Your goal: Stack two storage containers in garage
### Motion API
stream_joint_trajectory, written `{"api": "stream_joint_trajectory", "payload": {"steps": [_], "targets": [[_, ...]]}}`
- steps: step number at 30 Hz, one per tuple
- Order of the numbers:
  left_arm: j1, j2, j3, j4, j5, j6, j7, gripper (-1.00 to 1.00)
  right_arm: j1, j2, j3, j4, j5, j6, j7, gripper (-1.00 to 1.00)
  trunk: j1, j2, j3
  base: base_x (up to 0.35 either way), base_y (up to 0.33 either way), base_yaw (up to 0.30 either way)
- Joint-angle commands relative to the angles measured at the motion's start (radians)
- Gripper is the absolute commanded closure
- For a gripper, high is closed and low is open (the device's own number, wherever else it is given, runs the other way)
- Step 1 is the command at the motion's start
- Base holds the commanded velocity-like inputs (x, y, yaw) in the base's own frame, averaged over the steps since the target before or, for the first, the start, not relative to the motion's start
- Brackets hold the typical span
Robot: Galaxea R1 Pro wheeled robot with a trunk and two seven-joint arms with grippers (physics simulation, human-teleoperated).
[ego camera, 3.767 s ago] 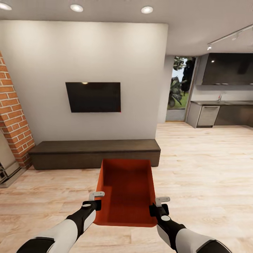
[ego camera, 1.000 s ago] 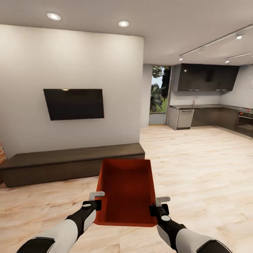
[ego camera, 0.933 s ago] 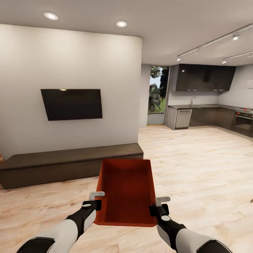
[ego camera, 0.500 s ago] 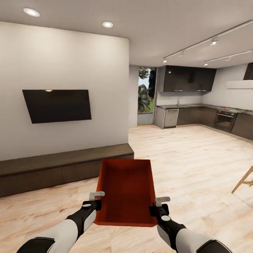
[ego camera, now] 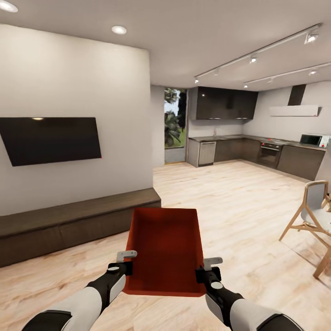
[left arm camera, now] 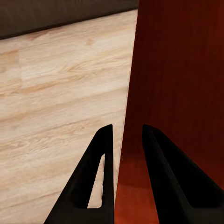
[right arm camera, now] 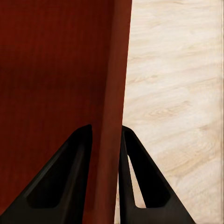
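Note:
I carry one orange-red storage container (ego camera: 166, 248), open-topped and empty, level in front of me above the light wood-plank floor (ego camera: 239, 207) of the living room. My left gripper (ego camera: 125, 261) is shut on its left wall, and my right gripper (ego camera: 208, 269) is shut on its right wall. In the left wrist view the storage container's wall (left arm camera: 135, 116) runs between the two black fingers (left arm camera: 100, 158) of the left gripper (left arm camera: 125, 133). The right wrist view shows the container's wall (right arm camera: 114, 93) pinched between the fingers (right arm camera: 77, 154) of the right gripper (right arm camera: 106, 133).
A black wall TV (ego camera: 48, 139) hangs on the off-white wall at left, above a long dark low bench (ego camera: 73, 223). A kitchen with dark cabinets (ego camera: 239, 149) lies ahead right past open floor. A wooden chair (ego camera: 312, 216) stands at the right edge. A glazed doorway (ego camera: 174, 124) shows plants.
The whole view has swung to the right: TV and bench slid left, more of the kitchen and a chair came into sight. The container and both grippers hold the same pose.

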Motion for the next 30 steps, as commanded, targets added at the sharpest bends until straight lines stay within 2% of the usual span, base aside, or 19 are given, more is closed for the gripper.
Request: {"api": "stream_joint_trajectory", "payload": {"steps": [1,30], "targets": [[0.000,0.009,0.015,-0.004,-0.011,0.004,0.009,1.00,-0.001,0.000,-0.072,0.000,-0.009,-0.003,0.000,1.00,0.000,-0.002,-0.002,0.000,0.000,-0.242],[0.000,0.009,0.014,-0.004,-0.012,0.004,0.009,1.00,-0.001,0.000,-0.072,0.000,-0.009,-0.003,-0.001,1.00,0.000,-0.002,-0.002,0.000,0.000,-0.242]]}}
